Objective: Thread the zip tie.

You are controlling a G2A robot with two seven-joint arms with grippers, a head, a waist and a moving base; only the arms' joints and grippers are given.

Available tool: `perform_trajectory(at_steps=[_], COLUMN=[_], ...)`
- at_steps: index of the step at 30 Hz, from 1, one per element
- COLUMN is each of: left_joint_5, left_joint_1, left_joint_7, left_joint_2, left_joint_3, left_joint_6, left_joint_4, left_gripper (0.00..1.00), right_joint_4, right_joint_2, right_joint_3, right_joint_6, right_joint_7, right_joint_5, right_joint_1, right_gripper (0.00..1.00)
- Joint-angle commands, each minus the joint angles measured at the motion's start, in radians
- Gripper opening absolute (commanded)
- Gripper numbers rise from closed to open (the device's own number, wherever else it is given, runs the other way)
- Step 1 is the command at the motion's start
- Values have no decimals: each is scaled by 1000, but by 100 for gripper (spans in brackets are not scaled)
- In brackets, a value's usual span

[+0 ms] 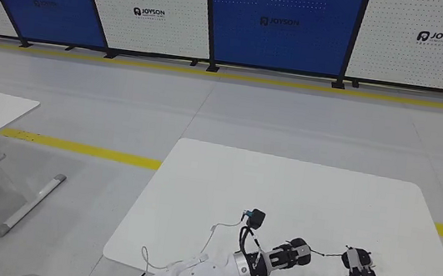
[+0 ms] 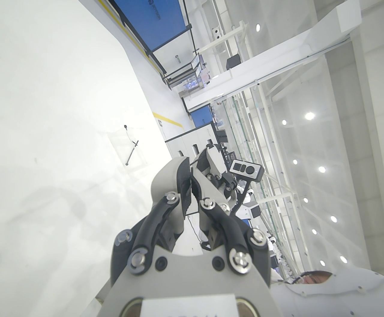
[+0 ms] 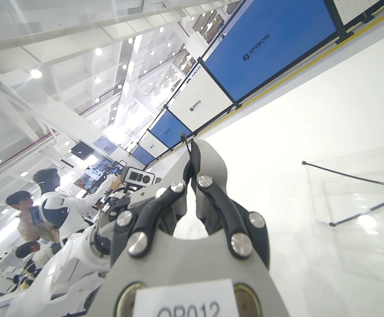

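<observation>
Left gripper (image 2: 189, 174) and right gripper (image 3: 192, 157) each hold their own zip tie, free ends facing each other, fingers of each clamped tight. Reckon one tie's tip needs threading into the other's head next.

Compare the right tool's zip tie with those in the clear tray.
The held zip tie is clamped in the shut right tool; the tray zip ties lie loose in the clear tray. The held one shows a short end past the tool's tip; the tray ones lie stretched out. All thin, black.
</observation>
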Motion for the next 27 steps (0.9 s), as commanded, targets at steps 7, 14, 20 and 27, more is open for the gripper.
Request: perform_trajectory(at_steps=[7, 14, 20, 27], left_joint_5=[0, 0, 0, 0], left_joint_1=[0, 0, 0, 0], left_joint_7=[0, 0, 0, 0], left_joint_2=[0, 0, 0, 0], left_joint_3=[0, 0, 0, 0], left_joint_6=[0, 0, 0, 0], left_joint_4=[0, 0, 0, 0], left_gripper=[0, 0, 0, 0], right_joint_4=[4, 11, 10, 10], right_joint_2=[-3, -6, -8, -8], right_joint_3=[0, -5, 2, 2], right_joint_6=[4, 12, 4, 4], right_joint_7=[16, 21, 7, 7], right_joint_5=[-4, -5, 1, 1], right_joint_1=[5, 16, 11, 11], right_gripper=[0, 0, 0, 0])
